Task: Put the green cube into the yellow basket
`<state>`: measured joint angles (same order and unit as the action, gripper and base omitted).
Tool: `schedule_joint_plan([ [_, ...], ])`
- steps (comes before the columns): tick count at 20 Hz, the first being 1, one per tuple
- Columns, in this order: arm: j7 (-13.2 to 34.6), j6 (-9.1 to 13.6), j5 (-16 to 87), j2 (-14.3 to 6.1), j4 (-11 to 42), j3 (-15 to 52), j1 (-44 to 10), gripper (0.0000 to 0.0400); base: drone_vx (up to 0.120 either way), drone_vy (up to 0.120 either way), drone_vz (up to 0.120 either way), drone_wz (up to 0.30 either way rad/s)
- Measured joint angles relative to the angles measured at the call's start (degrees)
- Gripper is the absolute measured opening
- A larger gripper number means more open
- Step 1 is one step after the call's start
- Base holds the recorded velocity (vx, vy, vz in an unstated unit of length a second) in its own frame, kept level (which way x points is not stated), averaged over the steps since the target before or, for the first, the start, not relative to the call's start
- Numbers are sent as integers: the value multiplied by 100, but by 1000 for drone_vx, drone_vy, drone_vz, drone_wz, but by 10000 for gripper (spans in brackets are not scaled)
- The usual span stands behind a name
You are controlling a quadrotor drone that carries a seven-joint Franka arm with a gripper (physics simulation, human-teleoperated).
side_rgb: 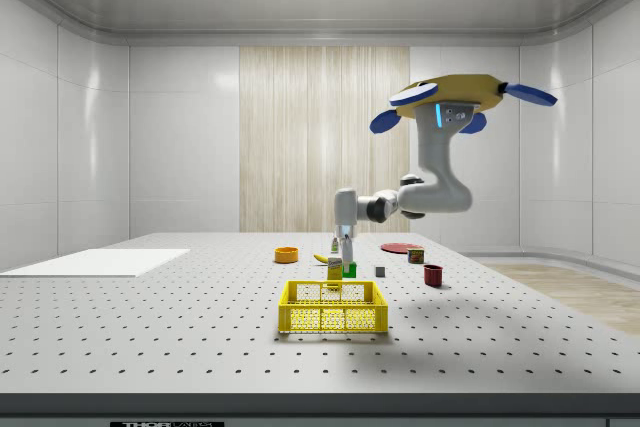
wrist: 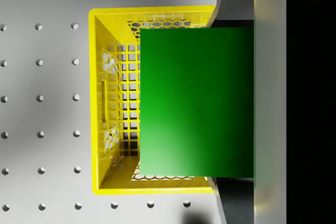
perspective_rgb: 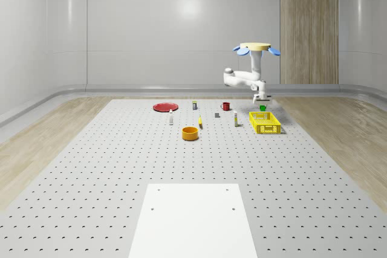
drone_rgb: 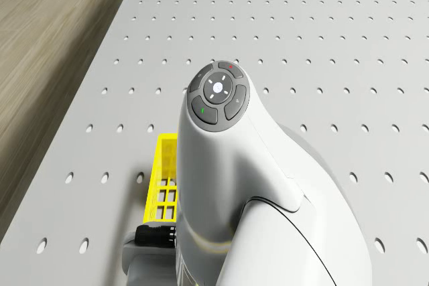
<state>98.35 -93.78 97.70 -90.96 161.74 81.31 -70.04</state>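
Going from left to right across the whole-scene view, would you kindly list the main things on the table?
Red plate → orange bowl → red mug → yellow basket, with the pincer holding the green cube above its far end, under the hovering drone.

Yellow basket (wrist: 105, 103) partly hidden behind green cube (wrist: 197, 100).
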Motion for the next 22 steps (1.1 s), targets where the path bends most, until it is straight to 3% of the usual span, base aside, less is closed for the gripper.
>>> schedule_joint_plan([
  [7, 3, -21, -9, -23, -1, 2, -4, 250, 120, 0, -120, 0],
  [14, 1, -38, -16, -41, -1, 3, -7, 250, 120, 0, 0, 0],
  [22, -47, -209, 418, -55, -85, -461, -81, 250, 0, 0, 0, 0],
])
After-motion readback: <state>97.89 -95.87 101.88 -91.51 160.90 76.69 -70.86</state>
